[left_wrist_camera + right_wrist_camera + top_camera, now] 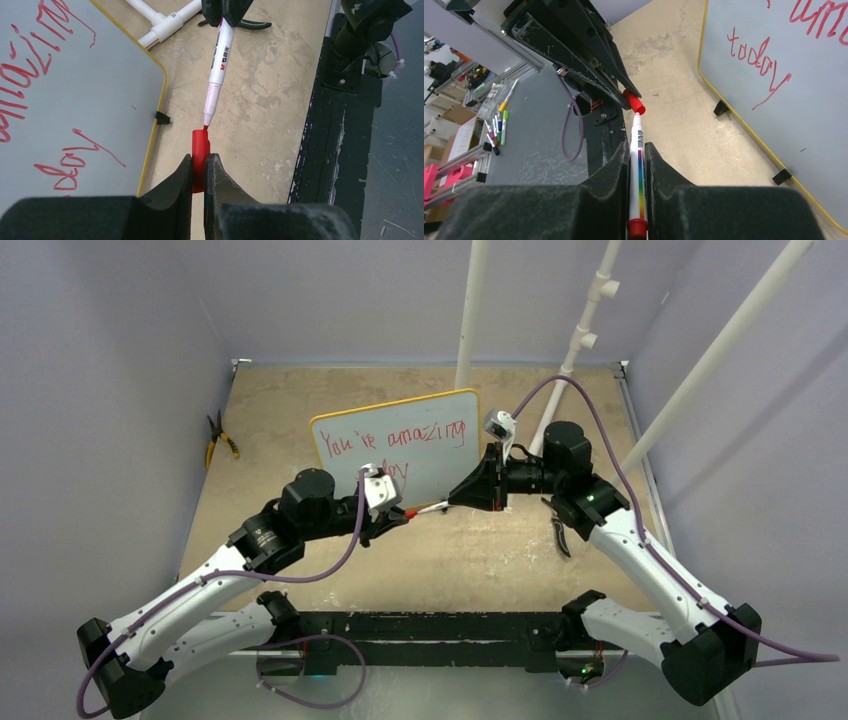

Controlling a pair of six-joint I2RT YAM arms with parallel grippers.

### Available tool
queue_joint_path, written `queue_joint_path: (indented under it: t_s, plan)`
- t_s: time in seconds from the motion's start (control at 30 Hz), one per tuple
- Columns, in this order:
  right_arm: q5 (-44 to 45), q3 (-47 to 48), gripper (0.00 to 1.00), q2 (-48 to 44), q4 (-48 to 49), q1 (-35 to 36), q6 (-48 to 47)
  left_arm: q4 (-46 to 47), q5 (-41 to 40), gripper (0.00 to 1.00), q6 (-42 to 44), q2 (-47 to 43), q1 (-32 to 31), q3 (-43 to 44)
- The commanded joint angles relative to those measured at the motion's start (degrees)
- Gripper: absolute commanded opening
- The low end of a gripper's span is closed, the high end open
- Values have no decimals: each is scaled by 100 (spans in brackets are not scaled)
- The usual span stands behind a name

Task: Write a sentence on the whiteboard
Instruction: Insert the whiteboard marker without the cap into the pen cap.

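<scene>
The whiteboard (420, 455) stands tilted at mid table, with "You're amazing today" on it in red; it also shows in the left wrist view (75, 90) and the right wrist view (794, 85). My left gripper (397, 519) is shut on the marker's red cap (200, 150), in front of the middle of the board's lower edge. My right gripper (462, 497) is shut on the white marker (638, 172), which lies level and points left. The marker's red tip (206, 124) sits right at the cap's open mouth. The cap also shows in the right wrist view (634, 101).
Yellow-handled pliers (220, 440) lie at the far left of the table. A black-handled tool (560, 532) lies under the right arm. White pipes (470, 320) rise behind the board. A black rail (420, 632) runs along the near edge.
</scene>
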Motion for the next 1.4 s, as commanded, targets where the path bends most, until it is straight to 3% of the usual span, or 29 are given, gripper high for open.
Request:
queue_joint_path:
  t_s: [0.0,1.37]
  plan:
    - [-316,148,0,67,283,-25,77,180,87,0,88,-34,22,-61]
    - [-1127,-79,0,260,725,-76,391,678,496,0,-180,-452,24,-186]
